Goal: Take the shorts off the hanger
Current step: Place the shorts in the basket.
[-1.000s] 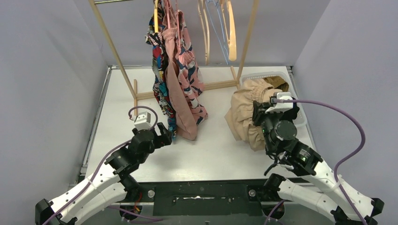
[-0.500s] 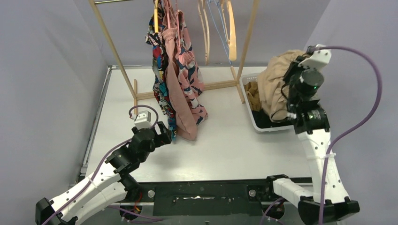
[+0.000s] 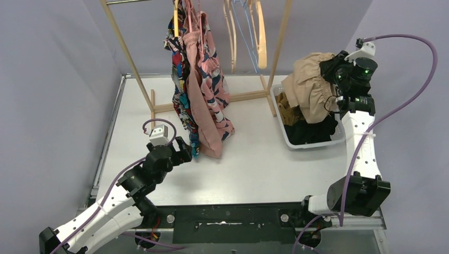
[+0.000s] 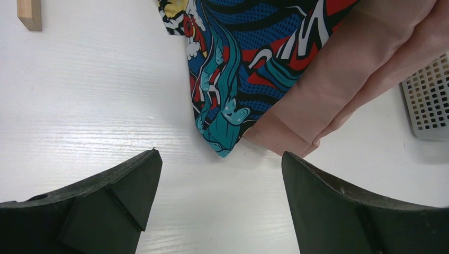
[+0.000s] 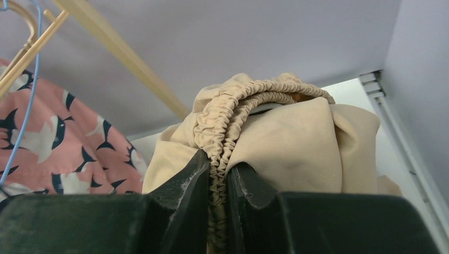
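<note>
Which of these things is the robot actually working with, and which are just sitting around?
In the job: beige shorts clamped in the right gripper; comic-print shorts, plain pink shorts and bird-print pink shorts hanging on the wooden rack; the open left gripper.
Just there: empty hangers; white basket, with mustard shorts and black shorts lying in it.

Top view looks down; close wrist views apparently share hanging shorts [image 3: 204, 106].

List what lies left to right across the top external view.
Open left gripper → hanging dusty pink fabric shorts → empty wooden hangers → bunched beige elastic-waist shorts → right gripper, clamped on them.
</note>
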Available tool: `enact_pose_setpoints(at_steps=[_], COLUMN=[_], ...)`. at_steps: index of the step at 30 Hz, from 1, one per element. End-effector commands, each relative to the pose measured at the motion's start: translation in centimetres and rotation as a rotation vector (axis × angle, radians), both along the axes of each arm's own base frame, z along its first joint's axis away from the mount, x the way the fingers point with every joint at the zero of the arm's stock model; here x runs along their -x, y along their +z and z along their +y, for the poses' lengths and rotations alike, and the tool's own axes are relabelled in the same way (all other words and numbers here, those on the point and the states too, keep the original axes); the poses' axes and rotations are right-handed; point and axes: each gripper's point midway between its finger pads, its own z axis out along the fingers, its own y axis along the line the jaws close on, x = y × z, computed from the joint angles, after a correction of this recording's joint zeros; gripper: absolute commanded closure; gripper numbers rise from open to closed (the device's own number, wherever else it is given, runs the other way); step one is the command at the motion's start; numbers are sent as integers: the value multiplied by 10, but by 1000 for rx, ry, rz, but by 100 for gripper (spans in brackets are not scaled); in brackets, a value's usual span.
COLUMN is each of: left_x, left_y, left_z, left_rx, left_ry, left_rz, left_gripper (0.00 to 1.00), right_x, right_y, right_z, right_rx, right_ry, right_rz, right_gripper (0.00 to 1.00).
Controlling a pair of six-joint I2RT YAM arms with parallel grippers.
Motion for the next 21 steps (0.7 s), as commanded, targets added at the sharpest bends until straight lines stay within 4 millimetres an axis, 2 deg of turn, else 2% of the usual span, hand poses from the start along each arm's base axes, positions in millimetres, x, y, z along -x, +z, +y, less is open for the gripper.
enact_pose_setpoints(at_steps=[1, 4, 6, 9, 14, 17, 21], left_x=[-9, -10, -11, -12, -14, -14, -16], left_y=[26, 25, 23, 22, 23, 22, 23], left_z=[-1, -3, -3, -3, -2, 1, 0], left_rx=[36, 34, 28, 19, 11, 7, 8], left_ry=[16, 10, 10, 9, 15, 24, 22], left_rz=[-65, -63, -60, -60, -64, -67, -69], left_gripper=[15, 15, 15, 15, 15, 15, 15], right_x=[6, 1, -5, -16, -41, -50, -54], right_y=[69, 63, 42, -4, -96, -149, -218], right_z=[19, 12, 3, -8, 0, 6, 11], right_rx=[-16, -12, -12, -32, -97, -101, -21], right_ry=[107, 76, 36, -5, 78, 96, 67], right_rz=[-198, -178, -127, -44, 180, 312, 504], right_gripper=[100, 100, 100, 100, 100, 100, 100])
